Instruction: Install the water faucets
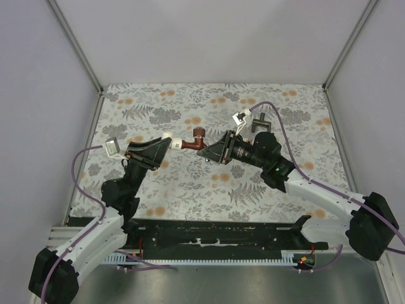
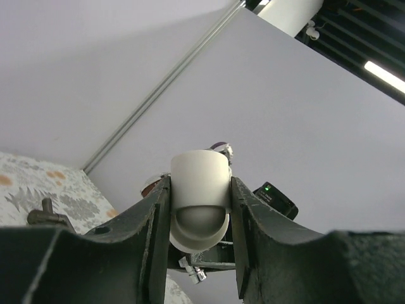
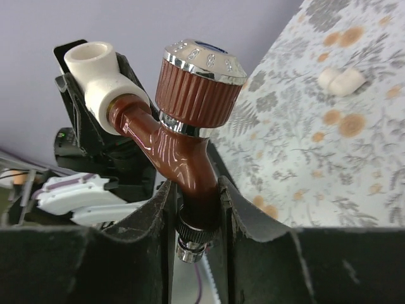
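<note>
Between right fingers (image 3: 152,221), reddish-brown faucet (image 3: 186,158)

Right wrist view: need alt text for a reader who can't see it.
The right gripper clamps the spout of a reddish-brown faucet with a ribbed, chrome-topped knob, its inlet entering a white elbow fitting held by the left gripper. Another white fitting lies on the floral table at upper right.
</note>
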